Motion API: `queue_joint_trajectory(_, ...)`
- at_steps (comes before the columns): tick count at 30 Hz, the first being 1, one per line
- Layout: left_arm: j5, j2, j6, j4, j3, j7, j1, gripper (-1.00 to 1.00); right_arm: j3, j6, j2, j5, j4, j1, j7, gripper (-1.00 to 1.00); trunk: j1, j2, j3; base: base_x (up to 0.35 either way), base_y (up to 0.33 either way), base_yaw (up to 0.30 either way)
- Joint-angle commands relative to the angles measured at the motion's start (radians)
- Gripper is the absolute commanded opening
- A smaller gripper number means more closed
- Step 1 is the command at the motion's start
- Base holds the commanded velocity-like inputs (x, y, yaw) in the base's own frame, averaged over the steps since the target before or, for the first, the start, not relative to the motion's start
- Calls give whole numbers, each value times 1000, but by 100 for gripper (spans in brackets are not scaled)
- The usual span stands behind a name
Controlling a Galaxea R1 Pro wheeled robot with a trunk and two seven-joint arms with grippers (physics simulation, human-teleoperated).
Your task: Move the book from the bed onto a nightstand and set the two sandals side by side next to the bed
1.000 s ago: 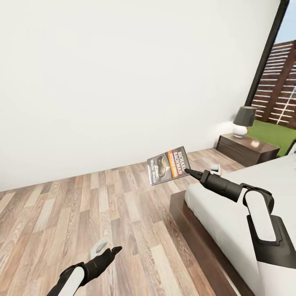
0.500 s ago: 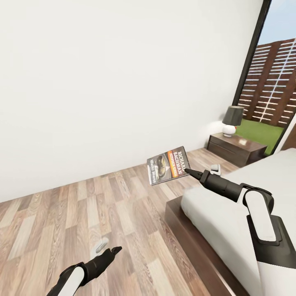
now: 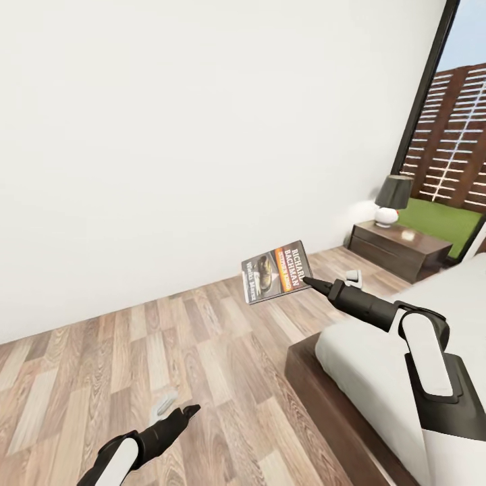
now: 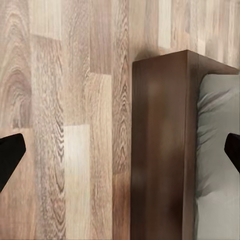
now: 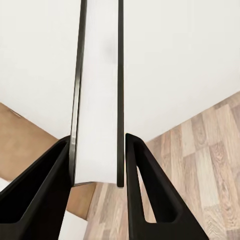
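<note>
The book (image 3: 275, 271), a dark paperback with an orange-tan picture, hangs in the air over the wood floor, just off the bed's corner. My right gripper (image 3: 307, 280) is shut on its right edge. In the right wrist view the book (image 5: 97, 100) stands edge-on between the two black fingers (image 5: 45, 190) of the right gripper (image 5: 98, 141). The bed (image 3: 324, 378), with its dark frame and pale mattress, lies at the right. The nightstand (image 3: 398, 248) stands beyond it by the window. My left gripper (image 3: 189, 410) is low over the floor, open and empty (image 4: 120, 155). The sandals are out of view.
A dark-shaded lamp (image 3: 393, 199) stands on the nightstand. A plain white wall runs along the back, and a tall dark-framed window (image 3: 445, 121) is at the far right. Below the left gripper are the bed frame's corner (image 4: 160, 150) and plank floor (image 4: 65, 125).
The whole picture swung left, then back right, so the camera moved. Both arms hold the same pose and the book stays in the right gripper.
</note>
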Motion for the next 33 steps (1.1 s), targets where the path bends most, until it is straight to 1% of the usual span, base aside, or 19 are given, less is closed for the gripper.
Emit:
queue_joint_trajectory(1, 3, 1, 2, 0, -2, -1, -1, 100, -2, 5, 0, 1, 0, -1, 10, -100, 0, 0, -1, 263, 218, -7)
queue_joint_trajectory(6, 2, 1, 2, 0, -2, -1, -1, 100, -3, 4, 0, 1, 0, -1, 8, -100, 0, 0, -1, 263, 218, -186)
queue_joint_trajectory(12, 2, 1, 2, 0, -2, -1, -1, 100, -4, 5, 0, -3, 0, -1, -60, -100, 0, 0, 1, 263, 218, -248)
queue_joint_trajectory(15, 3, 1, 2, 0, -2, -1, -1, 100, -4, 5, 0, -4, 0, -1, -81, -100, 0, 0, 2, 261, 220, -256)
queue_joint_trajectory(33, 3, 1, 2, 0, -2, -1, -1, 100, -5, 5, 1, -3, 0, -1, -83, -100, 0, 0, 9, 259, 227, -257)
